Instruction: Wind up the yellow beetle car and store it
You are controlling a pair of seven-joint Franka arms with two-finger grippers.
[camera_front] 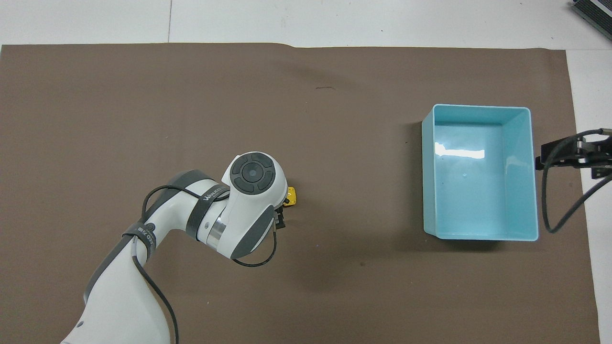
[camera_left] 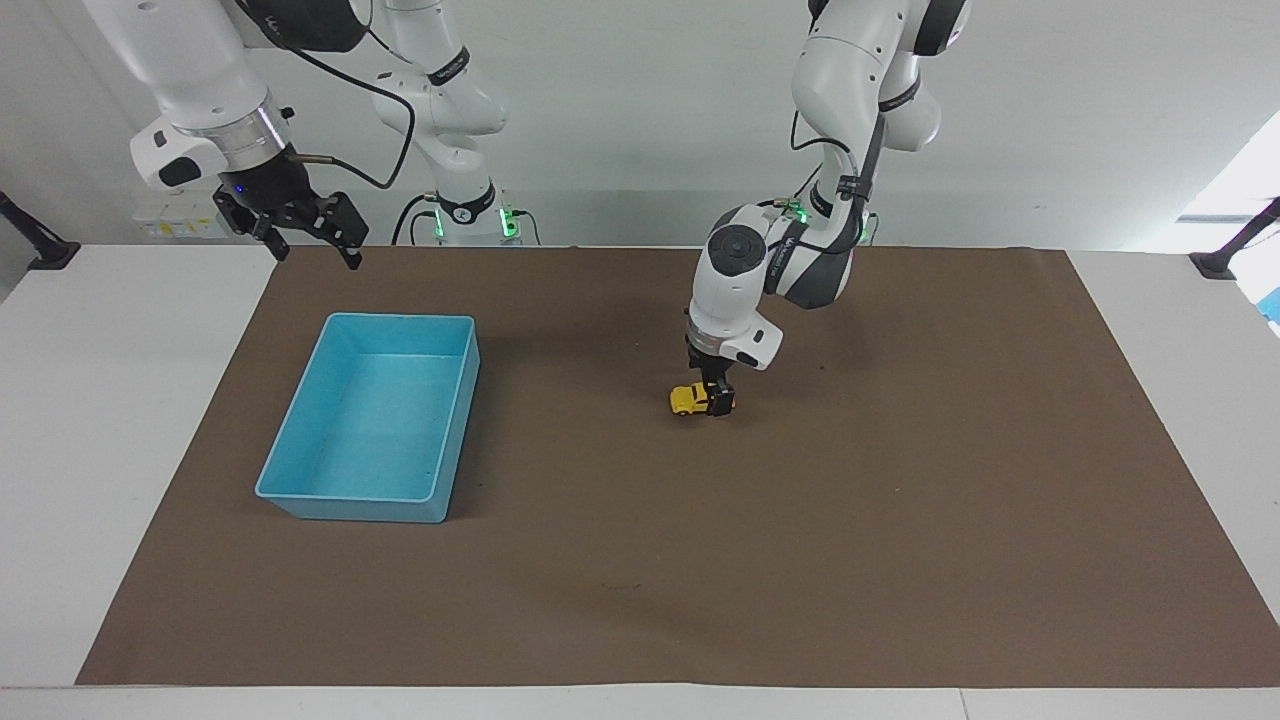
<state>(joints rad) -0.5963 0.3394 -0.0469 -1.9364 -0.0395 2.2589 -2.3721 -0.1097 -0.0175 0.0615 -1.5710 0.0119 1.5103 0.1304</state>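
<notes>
The left gripper (camera_left: 716,402) is down around the yellow car (camera_left: 688,400), fingers open. The right gripper (camera_left: 300,228) waits open.

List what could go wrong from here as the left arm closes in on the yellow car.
1. The left gripper is down at one end of the yellow beetle car, not centred over it; closing there may pinch an edge and squirt the tiny car away.
2. It sits low against the brown mat, so further descent could jam the fingers.
3. The blue bin lies toward the right arm's end, a long carry; the right gripper waits open above the mat's edge.
</notes>
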